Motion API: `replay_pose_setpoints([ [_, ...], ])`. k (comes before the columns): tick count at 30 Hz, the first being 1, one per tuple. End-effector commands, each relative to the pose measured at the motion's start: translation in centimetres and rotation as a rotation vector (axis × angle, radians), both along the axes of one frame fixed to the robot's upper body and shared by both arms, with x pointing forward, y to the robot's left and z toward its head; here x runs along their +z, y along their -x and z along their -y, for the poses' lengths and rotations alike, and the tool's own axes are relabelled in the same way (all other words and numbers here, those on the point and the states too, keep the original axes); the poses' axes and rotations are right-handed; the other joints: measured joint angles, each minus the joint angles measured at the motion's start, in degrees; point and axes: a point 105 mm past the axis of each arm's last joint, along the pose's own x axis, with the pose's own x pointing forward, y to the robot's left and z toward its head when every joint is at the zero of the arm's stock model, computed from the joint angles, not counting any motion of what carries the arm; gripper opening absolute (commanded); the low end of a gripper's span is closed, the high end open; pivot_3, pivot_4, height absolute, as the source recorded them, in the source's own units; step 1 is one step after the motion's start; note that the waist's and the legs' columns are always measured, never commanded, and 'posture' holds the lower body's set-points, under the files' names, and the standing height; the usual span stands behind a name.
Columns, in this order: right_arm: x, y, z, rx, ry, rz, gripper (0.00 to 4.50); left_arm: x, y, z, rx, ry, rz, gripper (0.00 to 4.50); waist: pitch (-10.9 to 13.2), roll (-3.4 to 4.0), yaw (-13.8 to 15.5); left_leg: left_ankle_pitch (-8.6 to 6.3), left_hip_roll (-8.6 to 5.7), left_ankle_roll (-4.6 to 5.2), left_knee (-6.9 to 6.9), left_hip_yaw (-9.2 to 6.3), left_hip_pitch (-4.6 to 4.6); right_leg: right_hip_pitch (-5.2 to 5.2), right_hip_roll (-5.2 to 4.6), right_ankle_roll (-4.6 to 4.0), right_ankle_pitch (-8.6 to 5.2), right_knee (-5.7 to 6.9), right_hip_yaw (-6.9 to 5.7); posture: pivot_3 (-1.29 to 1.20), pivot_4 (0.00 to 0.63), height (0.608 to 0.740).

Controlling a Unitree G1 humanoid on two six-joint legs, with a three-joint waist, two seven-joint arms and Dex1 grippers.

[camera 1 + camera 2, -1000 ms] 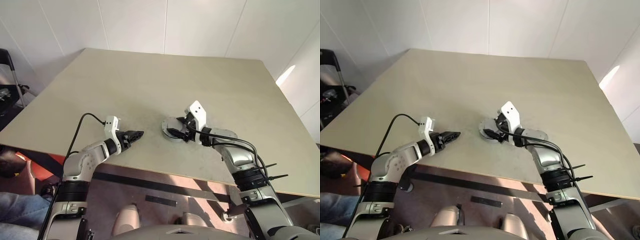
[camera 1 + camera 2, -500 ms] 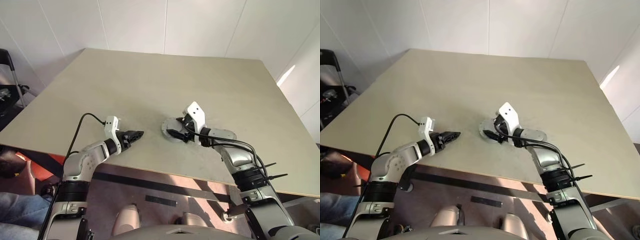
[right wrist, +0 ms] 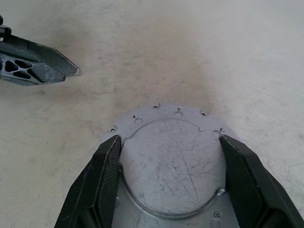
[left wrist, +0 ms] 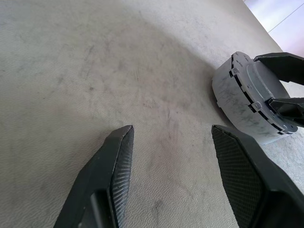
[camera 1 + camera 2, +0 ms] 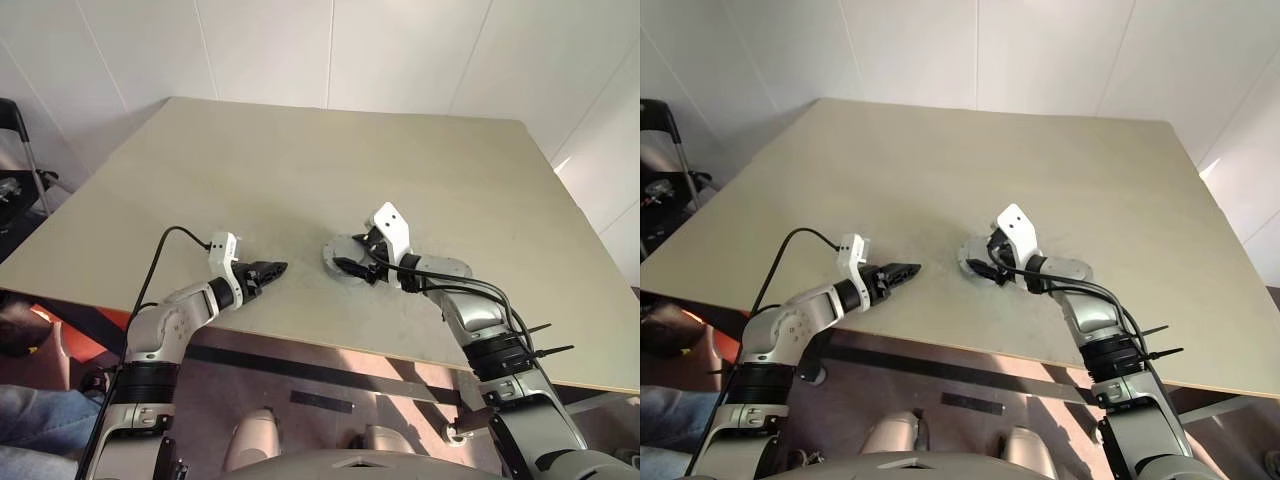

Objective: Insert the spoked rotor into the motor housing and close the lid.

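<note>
Right end effector (image 3: 168, 164) astride scratched grey lid (image 3: 171, 161)

table (image 5: 300, 170): matt beige top, fine-grained and slightly rough, with darker scuffed smudges near the work area.
lid (image 3: 173, 161): grey metal, dull sheen, flat centre thick with fine scratches; small drilled holes along the rim.
motor housing (image 4: 247, 102): pale grey metal side wall, matt, mottled, with dark notches at the edge.
left gripper (image 4: 173, 178): fingers of black plastic, woven-textured pads, matt.
right gripper (image 3: 168, 178): same black textured finish.
</note>
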Motion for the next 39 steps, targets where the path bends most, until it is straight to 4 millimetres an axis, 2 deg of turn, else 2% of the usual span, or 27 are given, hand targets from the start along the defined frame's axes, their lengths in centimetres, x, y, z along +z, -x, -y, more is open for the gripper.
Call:
replay_pose_setpoints([
  [1, -1.6, -0.1, 1.6, -0.056, 0.088, -0.053, 3.17, 0.0, 0.1, 0.0, -0.004, -0.008, 0.0, 2.77, 0.0, 0.0, 0.0, 0.0, 0.0, 0.0, 0.0, 0.0, 0.01, 0.01, 0.0, 0.0, 0.0, 0.0, 0.0, 0.0, 0.0, 0.74],
  [16, -2.4, -0.2, 3.2, -0.097, 0.137, -0.083, 3.17, -0.1, 0.2, 0.2, -0.004, -0.004, -0.002, 2.77, 0.0, -0.02, 0.2, -0.02, -0.03, 0.02, 0.12, -0.01, 0.04, 0.11, -0.04, 0.03, 0.03, -0.01, 0.01, 0.0, 0.0, 0.74],
  [20, -1.4, -0.8, 2.9, -0.13, 0.068, -0.082, 3.17, -0.2, 0.3, 0.2, -0.003, -0.003, -0.005, 2.77, 0.0, -0.02, 0.2, -0.02, -0.03, 0.03, 0.12, -0.01, 0.04, 0.12, -0.05, 0.04, 0.04, 0.0, 0.01, 0.0, 0.0, 0.74],
  [24, 0.6, -1.7, 2.4, -0.167, -0.055, -0.102, 3.17, -0.3, 0.4, 0.2, -0.002, -0.003, -0.008, 2.77, 0.0, 0.0, 0.1, -0.03, -0.02, 0.04, 0.12, -0.01, 0.04, 0.1, -0.05, 0.05, 0.11, 0.01, 0.01, 0.0, 0.0, 0.74],
  [29, 1.2, -1.9, 2.1, -0.16, -0.059, -0.094, 3.17, -0.3, 0.4, 0.2, -0.001, -0.002, -0.01, 2.77, 0.0, 0.0, 0.1, -0.01, -0.02, 0.02, 0.12, -0.01, 0.01, 0.08, -0.05, 0.04, 0.14, 0.0, 0.01, 0.0, 0.0, 0.74],
  [34, 2.0, -1.4, 1.5, -0.113, -0.087, -0.055, 3.17, -0.3, 0.5, 0.1, 0.001, -0.002, -0.01, 2.77, 0.0, 0.01, 0.1, 0.0, -0.02, 0.0, 0.12, 0.0, -0.02, 0.04, -0.05, 0.04, 0.14, -0.01, 0.01, 0.0, 0.0, 0.74],
  [39, 2.8, -0.2, 0.4, -0.007, -0.092, 0.011, 3.17, -0.3, 0.4, 0.0, 0.004, -0.004, -0.01, 2.77, 0.0, 0.05, 0.2, 0.0, -0.02, 0.0, 0.12, 0.0, -0.09, -0.01, -0.05, 0.05, 0.14, -0.04, 0.01, 0.0, 0.0, 0.74],
])
